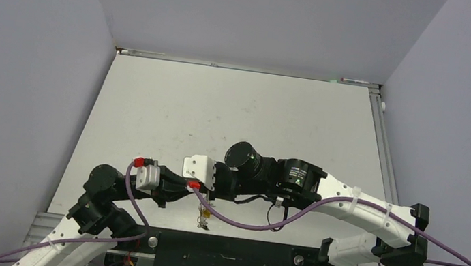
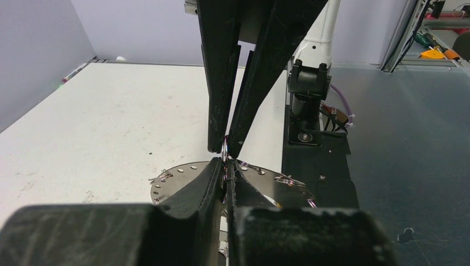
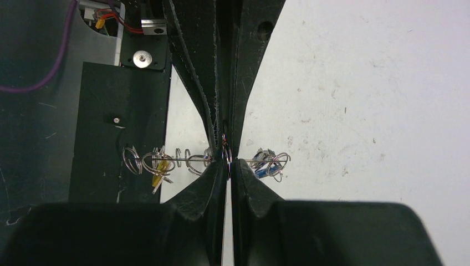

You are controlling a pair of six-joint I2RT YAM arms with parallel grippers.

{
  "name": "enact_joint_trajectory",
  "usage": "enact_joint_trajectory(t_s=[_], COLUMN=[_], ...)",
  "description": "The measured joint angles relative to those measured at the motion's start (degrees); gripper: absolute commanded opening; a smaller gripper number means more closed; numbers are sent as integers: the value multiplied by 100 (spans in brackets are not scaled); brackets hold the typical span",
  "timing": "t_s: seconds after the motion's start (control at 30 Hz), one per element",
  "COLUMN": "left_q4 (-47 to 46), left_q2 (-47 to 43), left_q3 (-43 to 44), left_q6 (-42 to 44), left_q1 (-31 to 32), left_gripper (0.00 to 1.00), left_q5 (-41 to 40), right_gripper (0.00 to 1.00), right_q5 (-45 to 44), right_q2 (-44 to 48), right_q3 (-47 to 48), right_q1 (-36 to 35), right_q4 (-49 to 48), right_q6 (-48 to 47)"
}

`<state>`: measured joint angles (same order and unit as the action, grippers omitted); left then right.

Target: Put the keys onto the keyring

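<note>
Tip to tip at the near edge of the bench (image 2: 100, 122): my left claw (image 2: 227, 169) and my right claw (image 3: 227, 166) meet head-on, each pressed fully together, and both are clamped on the keyring (image 2: 180, 180) at the same spot on its rim, where a small wire loop stands up between the two sets of tips. I cannot tell whether either claw bites the loop alone or the rim under it. From the left wrist the keyring shows as a flat silvery disc with a row of small holes and thin loops round its edge, spreading out to either side of my closed fingers (image 2: 194, 191). From the right wrist it shows edge-on as a thin line strung with wire loops, one end over the black plate (image 3: 105, 111) that carries my arms and the other over the white bench. A yellow key (image 3: 161, 170) hangs from a loop on the plate side, and a blue-headed key (image 3: 261, 170) hangs among the loops on the bench side. In the top view a purple cable (image 1: 241, 223) sags beneath my right arm, near the joined claws.
</note>
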<state>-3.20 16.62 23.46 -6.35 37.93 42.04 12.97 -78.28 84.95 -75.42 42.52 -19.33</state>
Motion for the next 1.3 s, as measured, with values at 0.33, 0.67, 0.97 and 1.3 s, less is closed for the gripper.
enact_joint_trajectory(t_s=[0.33,0.67,0.97,1.3], left_q4=[-125,-225,-391,-610], left_q2=[-247,-501,-752,-691], left_q3=[-37,-72,-236,-293], left_q6=[2,105,122,57], left_q1=[0,-15,-17,-66], left_gripper=[49,53,37,29], left_q5=[-177,-321,-304,-236], right_gripper=[5,5,5,5], right_q5=[-31,-118,-114,-42], right_q2=[415,1121,1266,1340], right_q3=[-678,-1161,-1401,-1410], right_q1=[4,4,4,4], right_q4=[-601,-1217,-1364,-1432], right_q6=[-37,46,120,181])
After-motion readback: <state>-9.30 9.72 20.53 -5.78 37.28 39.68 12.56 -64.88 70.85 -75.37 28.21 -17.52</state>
